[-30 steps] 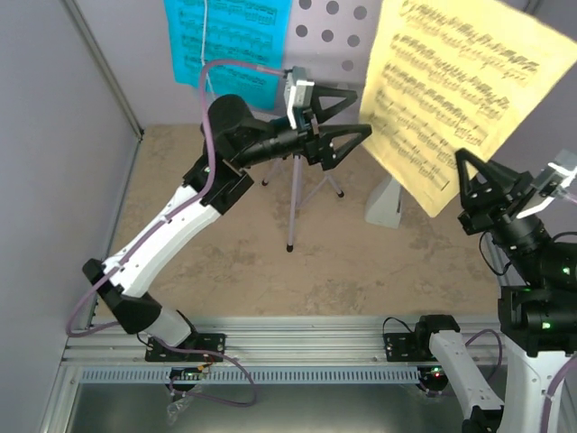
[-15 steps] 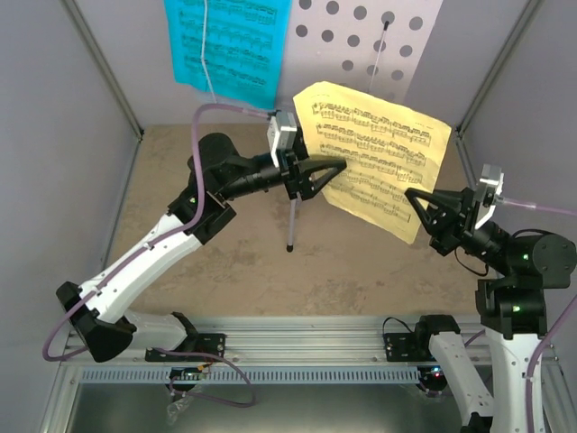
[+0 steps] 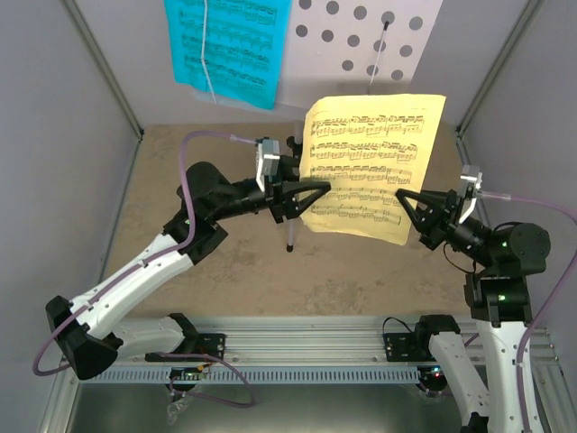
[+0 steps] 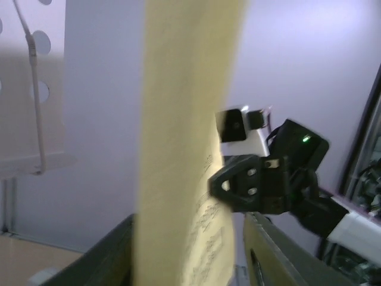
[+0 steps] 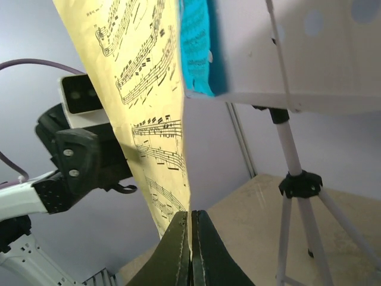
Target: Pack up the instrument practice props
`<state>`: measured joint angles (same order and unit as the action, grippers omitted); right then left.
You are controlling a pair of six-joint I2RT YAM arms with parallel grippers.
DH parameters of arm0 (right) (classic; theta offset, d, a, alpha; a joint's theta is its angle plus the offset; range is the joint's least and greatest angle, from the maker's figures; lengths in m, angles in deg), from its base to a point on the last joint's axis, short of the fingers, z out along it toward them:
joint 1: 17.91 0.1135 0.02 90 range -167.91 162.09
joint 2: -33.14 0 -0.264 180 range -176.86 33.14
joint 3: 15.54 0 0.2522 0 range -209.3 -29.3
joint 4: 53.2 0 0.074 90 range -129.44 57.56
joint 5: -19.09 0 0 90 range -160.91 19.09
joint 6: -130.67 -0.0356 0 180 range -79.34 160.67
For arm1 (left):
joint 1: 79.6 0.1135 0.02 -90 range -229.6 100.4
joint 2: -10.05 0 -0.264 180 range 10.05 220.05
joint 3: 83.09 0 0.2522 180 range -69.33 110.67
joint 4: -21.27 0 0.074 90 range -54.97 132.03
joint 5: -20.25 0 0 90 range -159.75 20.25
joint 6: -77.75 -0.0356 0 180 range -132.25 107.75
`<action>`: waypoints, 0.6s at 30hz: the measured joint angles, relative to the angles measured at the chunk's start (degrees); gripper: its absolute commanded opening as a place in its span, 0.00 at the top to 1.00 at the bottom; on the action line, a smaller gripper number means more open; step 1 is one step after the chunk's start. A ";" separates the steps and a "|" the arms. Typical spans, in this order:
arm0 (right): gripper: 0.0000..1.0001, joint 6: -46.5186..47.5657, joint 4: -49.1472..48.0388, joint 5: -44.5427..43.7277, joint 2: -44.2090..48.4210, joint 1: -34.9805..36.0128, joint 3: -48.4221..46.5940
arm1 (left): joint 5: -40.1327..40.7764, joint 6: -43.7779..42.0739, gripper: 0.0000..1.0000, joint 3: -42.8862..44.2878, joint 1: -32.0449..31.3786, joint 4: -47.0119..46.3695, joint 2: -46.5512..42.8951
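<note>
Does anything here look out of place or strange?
The yellow music sheet is off the music stand, in mid-air: the right gripper pinches one edge, the left gripper stands open around the opposite edge. The cyan music sheet rests on the stand. Nothing looks damaged.

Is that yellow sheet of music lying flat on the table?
No, the yellow sheet is up in the air, pinched at its edge by the right gripper.

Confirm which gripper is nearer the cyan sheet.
Left. The left gripper is at the yellow sheet's left edge, just below and right of the cyan sheet on the stand. The right gripper pinches the yellow sheet's right edge, farther away.
</note>
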<state>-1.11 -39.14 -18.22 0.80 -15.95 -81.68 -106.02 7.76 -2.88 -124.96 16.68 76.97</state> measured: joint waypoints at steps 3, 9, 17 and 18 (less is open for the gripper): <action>0.99 0.02 0.22 -0.42 -0.31 0.00 1.62 | 0.33 1.05 0.69 -1.97 -0.02 -1.29 -1.73; 1.00 -0.04 0.55 -0.63 -0.70 0.00 3.17 | 0.33 1.53 0.79 -3.26 0.00 -2.27 -1.92; 1.00 1.11 1.11 -0.83 -0.26 0.00 3.39 | 2.45 1.40 1.00 -4.96 -0.02 -1.81 -1.95; 1.00 1.51 1.44 -0.98 -0.17 0.00 3.39 | 3.08 1.25 1.00 -5.05 -0.02 -1.38 -2.01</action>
<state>0.39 -37.70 -19.20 0.62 -15.95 -78.29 -102.94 9.01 -7.93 -124.98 15.30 74.95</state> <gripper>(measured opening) 0.022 0.015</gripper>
